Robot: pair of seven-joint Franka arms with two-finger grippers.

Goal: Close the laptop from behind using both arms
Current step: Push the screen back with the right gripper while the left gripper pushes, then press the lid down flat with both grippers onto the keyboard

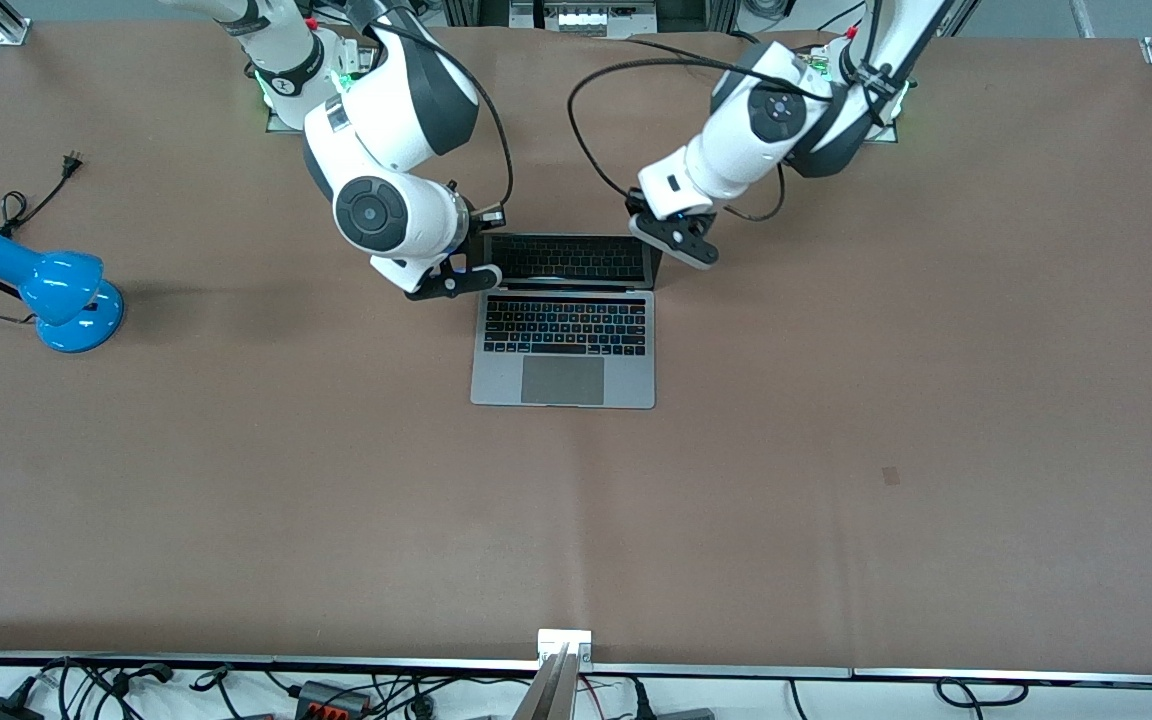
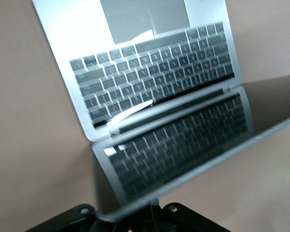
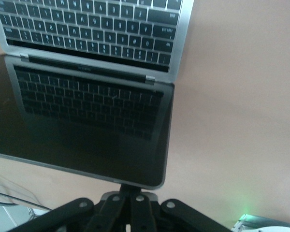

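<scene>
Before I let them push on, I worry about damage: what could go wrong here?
The laptop is half shut, and each gripper meets a top corner of the lid from the arms' side: the right gripper and the left gripper.
1. Uneven pushing could twist the lid.
2. A gripper could slip off the thin edge.
3. The base could slide on the table.

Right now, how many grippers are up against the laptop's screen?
2. The right gripper sits at the laptop lid's top corner toward the right arm's end; the left gripper sits at the corner toward the left arm's end. None seems hidden.
</scene>
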